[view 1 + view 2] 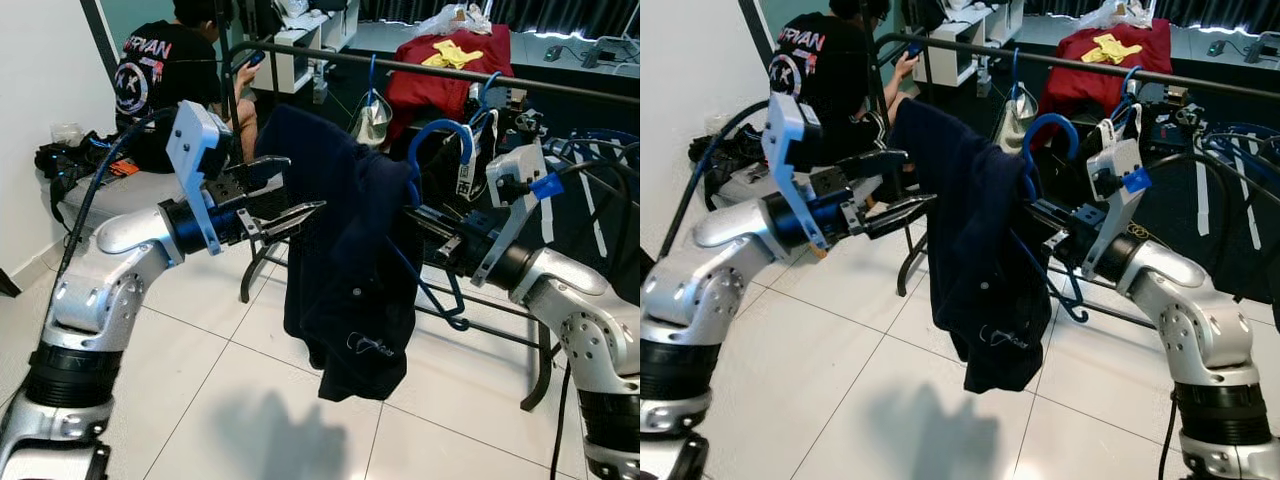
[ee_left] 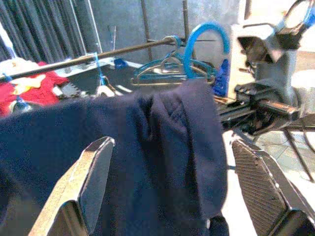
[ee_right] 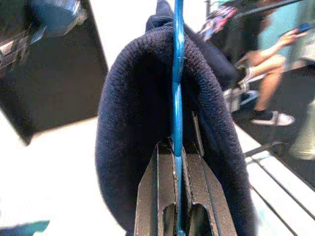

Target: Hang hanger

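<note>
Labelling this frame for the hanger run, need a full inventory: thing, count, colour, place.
navy garment: 1, dark navy, draped on the blue hanger between the two grippers
blue hanger: 1, blue, carrying the garment, hook raised below the rail
clothes rail: 1, black, runs across behind the garment
spare hangers: several, blue, hooked on the rail
red cloth: 1, red, with a yellow piece on top, behind the rail
floor: white tiles
person: 1, black printed T-shirt, seated far left, holding a phone
left gripper: black fingers, open, beside the garment's left edge
right gripper: black fingers, shut on the hanger's wire
</note>
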Available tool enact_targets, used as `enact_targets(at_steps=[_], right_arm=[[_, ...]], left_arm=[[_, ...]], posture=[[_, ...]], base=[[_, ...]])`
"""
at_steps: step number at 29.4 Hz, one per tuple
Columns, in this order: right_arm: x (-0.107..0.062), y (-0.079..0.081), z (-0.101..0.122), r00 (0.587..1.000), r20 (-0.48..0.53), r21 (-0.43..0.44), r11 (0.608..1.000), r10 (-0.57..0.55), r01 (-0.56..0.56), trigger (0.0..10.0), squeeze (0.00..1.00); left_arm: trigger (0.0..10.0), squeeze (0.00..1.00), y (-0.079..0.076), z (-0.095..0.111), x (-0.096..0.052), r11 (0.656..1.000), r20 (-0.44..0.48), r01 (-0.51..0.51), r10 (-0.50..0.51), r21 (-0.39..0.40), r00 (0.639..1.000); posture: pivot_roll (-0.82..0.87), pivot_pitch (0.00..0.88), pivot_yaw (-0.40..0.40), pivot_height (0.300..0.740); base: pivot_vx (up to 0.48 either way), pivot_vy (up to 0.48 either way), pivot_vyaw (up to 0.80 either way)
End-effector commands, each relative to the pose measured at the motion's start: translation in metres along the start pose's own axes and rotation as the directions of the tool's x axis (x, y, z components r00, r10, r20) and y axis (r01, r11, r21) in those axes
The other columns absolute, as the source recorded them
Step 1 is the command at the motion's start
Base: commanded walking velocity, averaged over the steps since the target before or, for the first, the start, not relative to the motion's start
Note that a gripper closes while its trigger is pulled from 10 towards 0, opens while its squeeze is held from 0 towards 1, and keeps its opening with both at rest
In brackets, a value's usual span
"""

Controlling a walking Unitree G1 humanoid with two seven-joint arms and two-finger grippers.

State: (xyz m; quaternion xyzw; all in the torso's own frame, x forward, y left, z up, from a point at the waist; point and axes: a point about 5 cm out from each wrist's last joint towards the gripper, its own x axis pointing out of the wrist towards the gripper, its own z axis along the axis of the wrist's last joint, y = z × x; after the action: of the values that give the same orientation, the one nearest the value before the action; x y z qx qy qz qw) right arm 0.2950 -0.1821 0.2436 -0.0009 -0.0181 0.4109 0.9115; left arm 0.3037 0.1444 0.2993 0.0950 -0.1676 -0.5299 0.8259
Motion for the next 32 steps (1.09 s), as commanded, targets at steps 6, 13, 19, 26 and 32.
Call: enact_targets(at_steps=[6,13,19,26,32], right_arm=[[0.002,0.016,0.003,0.993,-0.018,-0.077,0.990,0.118,-0.119,10.0,0.00],[0.006,0.029,-0.003,0.975,-0.071,-0.095,0.972,0.211,-0.217,10.0,0.00],[0.013,0.040,-0.008,0.960,-0.097,-0.107,0.956,0.264,-0.274,10.0,0.00],[0.016,0.047,-0.014,0.950,-0.111,-0.109,0.947,0.291,-0.302,10.0,0.00],[0.019,0.044,-0.012,0.948,-0.113,-0.119,0.944,0.297,-0.309,10.0,0.00]], left_arm=[[10.0,0.00,0.019,0.024,-0.002,0.986,-0.040,0.066,-0.060,0.153,0.997],[10.0,0.00,0.026,0.026,0.010,0.951,-0.140,0.109,-0.070,0.290,0.988],[10.0,0.00,0.016,0.002,0.024,0.903,-0.303,0.243,-0.135,0.355,0.944],[10.0,0.00,0.001,-0.013,0.025,0.867,-0.394,0.402,-0.274,0.295,0.878],[10.0,0.00,-0.002,-0.015,0.022,0.838,-0.439,0.487,-0.352,0.246,0.827]], posture=[[-0.05,0.014,0.011,0.740],[-0.05,0.008,0.021,0.740],[-0.04,0.000,0.052,0.740],[-0.03,0.000,0.035,0.740],[-0.04,0.000,0.034,0.740]], base=[[0.000,0.000,0.00],[0.000,0.000,0.00],[0.000,0.000,0.00],[0.000,0.000,0.00],[0.000,0.000,0.00]])
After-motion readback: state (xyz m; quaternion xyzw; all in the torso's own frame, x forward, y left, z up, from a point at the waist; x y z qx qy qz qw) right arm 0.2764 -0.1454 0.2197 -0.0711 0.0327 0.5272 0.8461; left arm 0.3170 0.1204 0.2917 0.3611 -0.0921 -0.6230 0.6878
